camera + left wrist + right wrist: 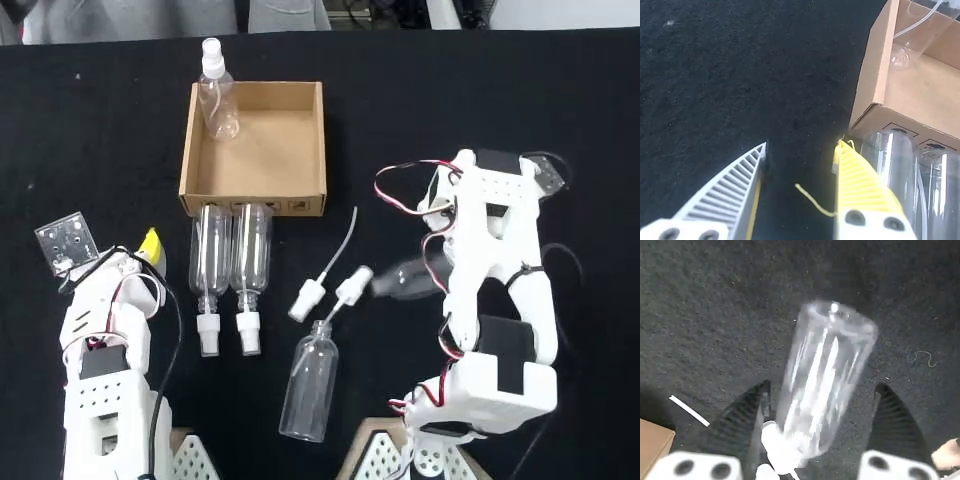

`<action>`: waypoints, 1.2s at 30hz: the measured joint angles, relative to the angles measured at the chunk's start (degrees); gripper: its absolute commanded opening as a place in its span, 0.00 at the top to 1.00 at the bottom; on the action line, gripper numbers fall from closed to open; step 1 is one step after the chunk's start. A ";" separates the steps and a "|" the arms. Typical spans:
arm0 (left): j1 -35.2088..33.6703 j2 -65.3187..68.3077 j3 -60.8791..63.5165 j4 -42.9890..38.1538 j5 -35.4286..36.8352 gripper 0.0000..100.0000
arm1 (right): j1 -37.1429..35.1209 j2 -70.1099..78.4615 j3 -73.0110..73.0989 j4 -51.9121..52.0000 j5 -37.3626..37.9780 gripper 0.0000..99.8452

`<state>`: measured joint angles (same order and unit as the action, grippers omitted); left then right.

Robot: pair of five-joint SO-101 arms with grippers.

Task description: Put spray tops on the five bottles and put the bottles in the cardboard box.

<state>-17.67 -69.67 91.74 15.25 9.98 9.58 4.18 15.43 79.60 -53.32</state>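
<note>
Meanwhile, a clear spray bottle [835, 340], no top on its neck, sits between the right pincer's [823, 386] spread fingers; left pincer [802, 144] gapes

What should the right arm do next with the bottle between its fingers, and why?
Probably close the right gripper on the bottle: it lies between the open fingers with a gap on each side, so it isn't held yet. Once gripped, it could be fitted with a top and carried to the cardboard box, where one capped bottle already rests.
</note>
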 measured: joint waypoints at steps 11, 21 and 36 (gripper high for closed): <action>0.00 0.00 0.00 0.00 0.00 0.79 | 0.00 -0.09 0.00 1.67 0.00 0.72; 0.00 0.00 0.00 0.00 0.00 0.79 | 0.09 -9.23 -4.22 9.93 2.37 0.73; 0.00 0.00 0.00 0.00 0.00 0.79 | 0.09 -10.73 -4.57 17.23 15.82 0.73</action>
<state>-17.67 -69.67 91.74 15.25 9.98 9.67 -6.55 10.86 96.84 -37.49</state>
